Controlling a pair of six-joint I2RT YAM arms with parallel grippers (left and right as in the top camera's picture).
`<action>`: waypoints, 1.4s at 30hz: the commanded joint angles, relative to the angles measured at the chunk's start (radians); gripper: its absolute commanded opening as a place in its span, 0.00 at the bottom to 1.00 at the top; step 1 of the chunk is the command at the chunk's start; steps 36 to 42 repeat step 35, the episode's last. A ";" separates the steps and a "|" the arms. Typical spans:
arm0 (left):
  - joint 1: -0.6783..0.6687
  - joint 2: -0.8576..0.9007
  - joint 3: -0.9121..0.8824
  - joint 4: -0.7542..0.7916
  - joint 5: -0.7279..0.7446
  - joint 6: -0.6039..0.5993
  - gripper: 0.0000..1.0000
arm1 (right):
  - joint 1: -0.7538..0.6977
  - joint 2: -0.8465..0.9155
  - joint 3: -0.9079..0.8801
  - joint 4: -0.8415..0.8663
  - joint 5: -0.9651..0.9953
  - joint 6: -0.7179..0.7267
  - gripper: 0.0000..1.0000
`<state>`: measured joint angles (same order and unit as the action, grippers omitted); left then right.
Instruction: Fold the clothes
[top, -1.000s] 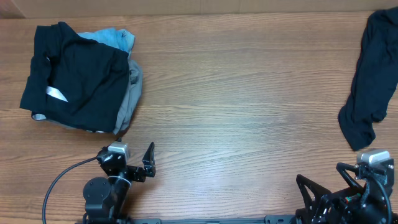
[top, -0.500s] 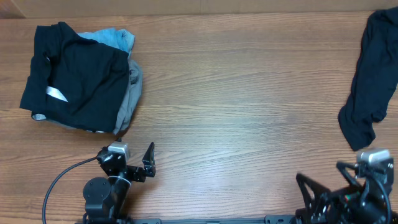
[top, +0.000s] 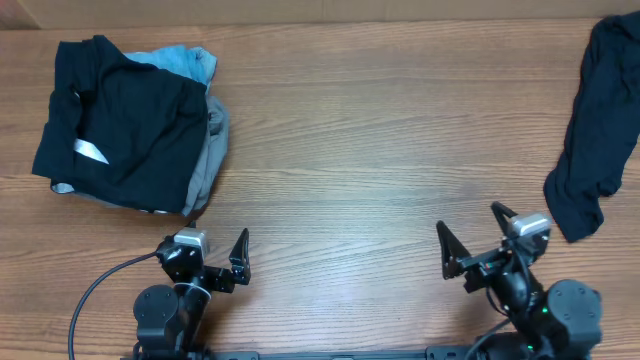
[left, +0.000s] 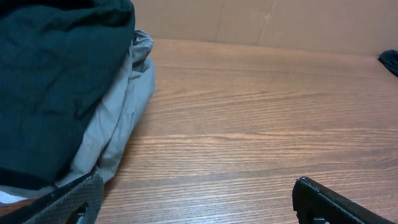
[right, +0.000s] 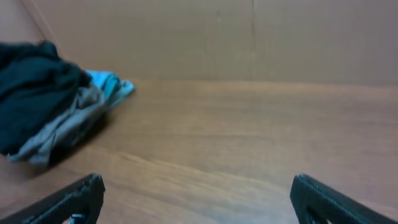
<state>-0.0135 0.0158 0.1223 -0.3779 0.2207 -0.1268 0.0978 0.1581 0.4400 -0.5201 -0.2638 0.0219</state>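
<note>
A pile of clothes lies at the table's far left: a black garment (top: 125, 125) with a white tag on top, a grey one (top: 208, 160) under it and a light-blue one (top: 185, 62) behind. The pile also shows in the left wrist view (left: 56, 93) and the right wrist view (right: 43, 106). A loose black garment (top: 595, 120) lies at the far right edge. My left gripper (top: 205, 252) is open and empty near the front edge, just below the pile. My right gripper (top: 470, 232) is open and empty at the front right, left of the loose garment.
The wooden table (top: 390, 150) stretches between the pile and the loose garment. A brown cardboard wall (right: 249, 37) stands along the far edge. A black cable (top: 100, 285) loops by the left arm's base.
My right arm has swung left and turned, so its open gripper now points toward the table's middle and the pile. The left arm and the clothes have not moved.
</note>
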 joint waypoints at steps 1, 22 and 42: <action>-0.006 -0.011 -0.009 0.000 0.008 0.015 1.00 | -0.004 -0.088 -0.137 0.109 -0.006 -0.004 1.00; -0.006 -0.011 -0.009 0.000 0.008 0.015 1.00 | -0.004 -0.155 -0.357 0.261 -0.006 0.000 1.00; -0.006 -0.011 -0.009 0.000 0.008 0.016 1.00 | -0.004 -0.155 -0.357 0.261 -0.006 0.000 1.00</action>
